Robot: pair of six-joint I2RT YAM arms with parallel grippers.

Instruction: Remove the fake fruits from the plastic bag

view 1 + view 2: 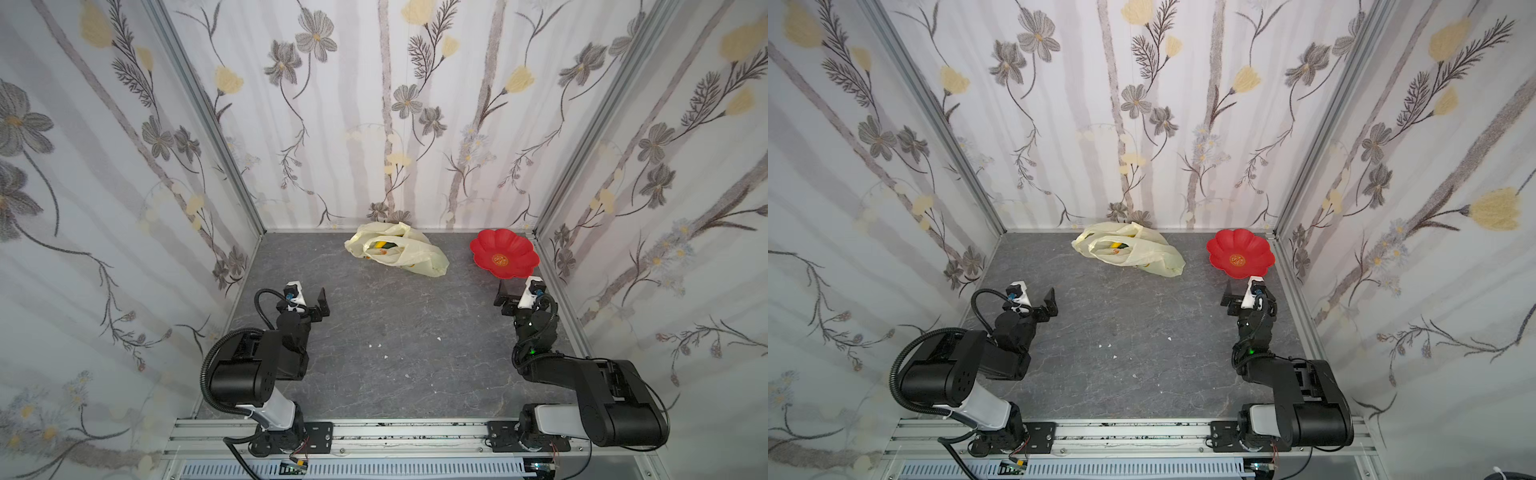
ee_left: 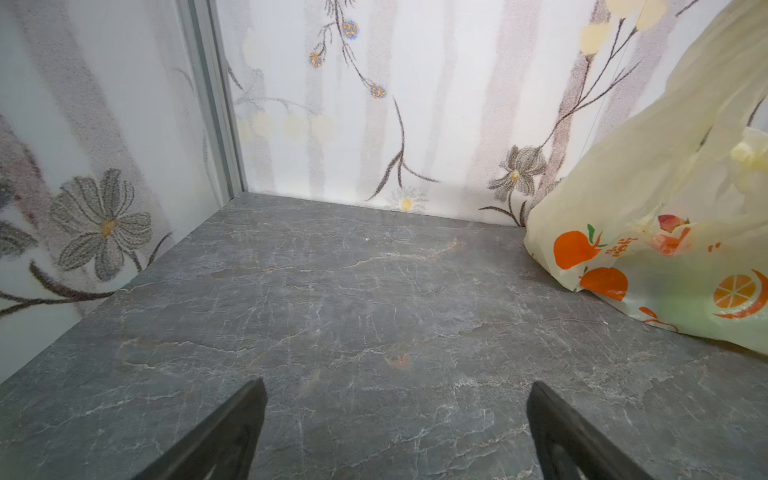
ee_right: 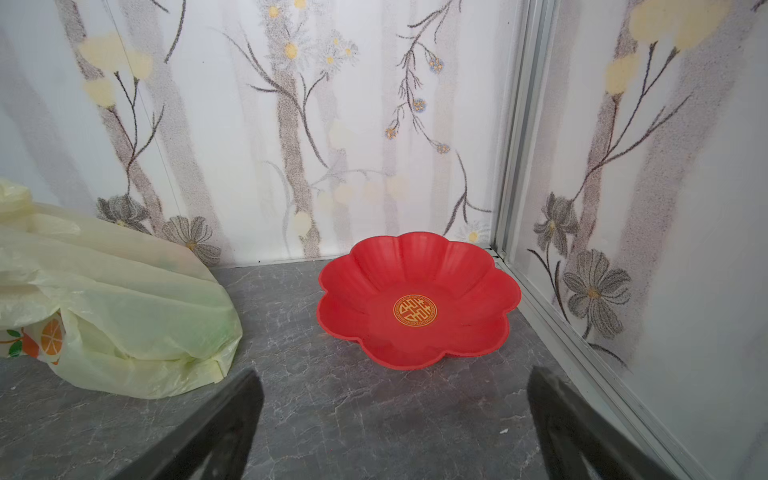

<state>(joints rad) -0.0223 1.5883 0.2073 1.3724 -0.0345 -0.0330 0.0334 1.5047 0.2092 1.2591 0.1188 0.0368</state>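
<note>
The plastic bag point(image 1: 419, 259) is seen lying on the surface point(image 1: 395, 353) in the upper middle of both top views. It is stretched from upper left to lower right, and the fake fruits point(image 1: 380, 246) show inside its open mouth. The left gripper point(image 1: 321, 305) and the right gripper point(image 1: 503, 298) are both held wide open and empty, lower in the frame and well apart from the bag. The mouth is judged nearer the left gripper, up and right of it.
</note>
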